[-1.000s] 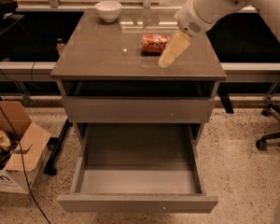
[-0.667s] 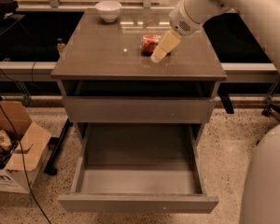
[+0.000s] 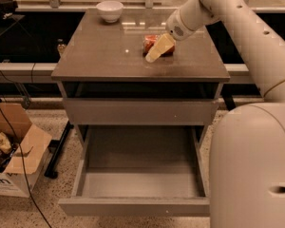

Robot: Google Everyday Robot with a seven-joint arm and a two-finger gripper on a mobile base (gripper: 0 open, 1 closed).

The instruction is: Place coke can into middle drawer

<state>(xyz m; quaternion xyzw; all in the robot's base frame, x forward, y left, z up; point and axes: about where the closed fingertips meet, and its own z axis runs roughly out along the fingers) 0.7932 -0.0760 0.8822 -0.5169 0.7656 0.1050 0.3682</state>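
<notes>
End effector at coke can on cabinet top, grip: cannot tell | can on side, long axis left-right

You'll find the coke can, small and red, on top of the bench, right of centre and about midway from front to back, apparently lying on its side. The hand sits right over it and hides much of its body. The middle drawer is the wide, shallow grey-brown one standing pulled out low on the cabinet, its grey floor and low side walls in plain view, its plain handleless front panel facing you. The can lies well above it.
</notes>
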